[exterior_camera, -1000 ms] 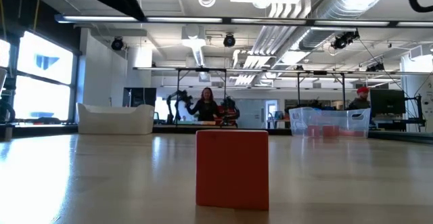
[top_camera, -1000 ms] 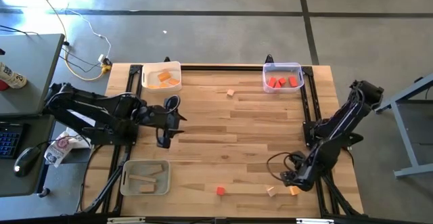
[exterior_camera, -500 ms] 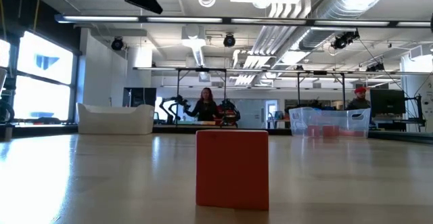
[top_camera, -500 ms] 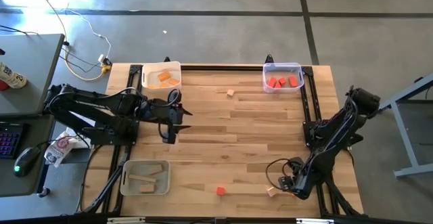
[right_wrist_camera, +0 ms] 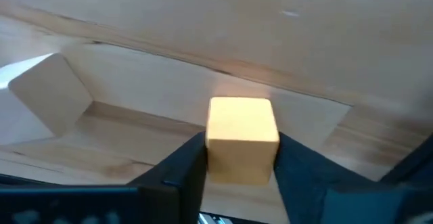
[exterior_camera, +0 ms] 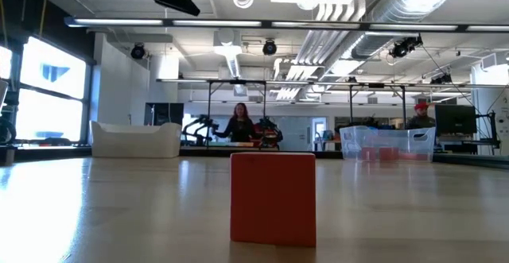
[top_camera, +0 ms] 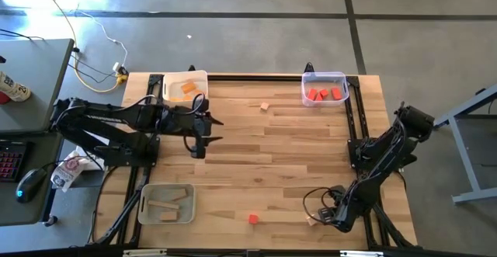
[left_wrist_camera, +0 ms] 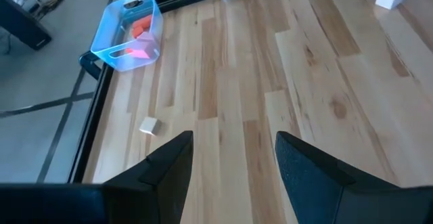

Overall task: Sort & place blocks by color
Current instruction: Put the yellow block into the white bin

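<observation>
My right gripper (top_camera: 332,218) is down at the table's near right corner, shut on an orange block (right_wrist_camera: 241,139). A tan block (right_wrist_camera: 51,102) lies just beside it (top_camera: 311,220). A red block (top_camera: 253,219) sits on the table near the front edge, large in the low view (exterior_camera: 273,198). Another tan block (top_camera: 265,106) lies at the far middle. My left gripper (top_camera: 208,130) hovers open above the left half of the table, holding nothing (left_wrist_camera: 233,170). My right gripper pinches the orange block between its two fingers, one on each of two opposite side faces (right_wrist_camera: 211,149). The fingers (right_wrist_camera: 186,163) come steeply from above. The block stands upright, its underside on the table.
Three trays stand on the table: one with orange blocks at the far left (top_camera: 186,88), one with red blocks at the far right (top_camera: 324,88), one with tan bars at the near left (top_camera: 167,203). Bare wood lies across the table's middle.
My right gripper has sunk toward the table's near edge and come down over the orange block, which the high view no longer shows. My left gripper has swung a little toward the table's far right, staying open.
</observation>
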Robot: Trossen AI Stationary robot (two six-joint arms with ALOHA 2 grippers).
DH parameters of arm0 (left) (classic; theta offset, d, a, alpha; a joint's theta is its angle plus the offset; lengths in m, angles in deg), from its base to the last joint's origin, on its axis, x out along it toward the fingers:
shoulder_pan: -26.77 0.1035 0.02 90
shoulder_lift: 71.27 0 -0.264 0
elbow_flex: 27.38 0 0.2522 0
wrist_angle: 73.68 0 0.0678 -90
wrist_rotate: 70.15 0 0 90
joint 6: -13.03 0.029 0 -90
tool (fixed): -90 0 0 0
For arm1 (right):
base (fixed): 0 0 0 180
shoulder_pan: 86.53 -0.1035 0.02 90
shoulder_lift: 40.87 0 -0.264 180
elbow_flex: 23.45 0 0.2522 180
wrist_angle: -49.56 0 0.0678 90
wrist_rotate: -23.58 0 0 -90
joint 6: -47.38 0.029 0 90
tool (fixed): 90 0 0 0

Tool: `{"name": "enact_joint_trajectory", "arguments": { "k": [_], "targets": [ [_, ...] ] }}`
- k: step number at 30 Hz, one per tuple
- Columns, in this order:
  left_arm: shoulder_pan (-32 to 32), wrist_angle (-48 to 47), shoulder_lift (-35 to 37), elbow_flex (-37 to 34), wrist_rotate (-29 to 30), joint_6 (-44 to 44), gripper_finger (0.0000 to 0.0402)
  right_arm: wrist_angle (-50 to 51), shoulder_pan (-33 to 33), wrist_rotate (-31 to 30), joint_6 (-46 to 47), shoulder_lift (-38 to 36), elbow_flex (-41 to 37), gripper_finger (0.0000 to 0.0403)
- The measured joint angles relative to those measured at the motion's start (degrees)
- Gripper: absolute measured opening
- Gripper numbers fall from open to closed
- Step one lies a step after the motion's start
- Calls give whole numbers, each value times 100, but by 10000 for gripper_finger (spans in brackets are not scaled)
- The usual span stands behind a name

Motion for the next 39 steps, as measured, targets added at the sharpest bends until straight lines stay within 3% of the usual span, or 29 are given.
{"name": "enact_joint_trajectory", "arguments": {
  "k": [4, 14, 22, 29, 39],
  "targets": [
    [70, 1, 0, 0, 0, -1, 196, 13, 0, -5, -35, -7, 8, 101],
    [590, 155, -1, 0, -544, -459, 196, 522, 304, -916, -832, -7, 380, 100],
    [1089, 173, -2, 0, -1147, -516, 196, 1315, 944, -1103, -1909, -9, 891, 102],
    [1311, 222, -180, 0, -1833, -454, 196, 2081, 1731, -1837, -3439, -11, 1510, 102],
    [1381, 935, -856, 0, -2096, -1266, 196, 2556, 3049, -2738, -6324, -15, 2345, 103]
  ]
}}
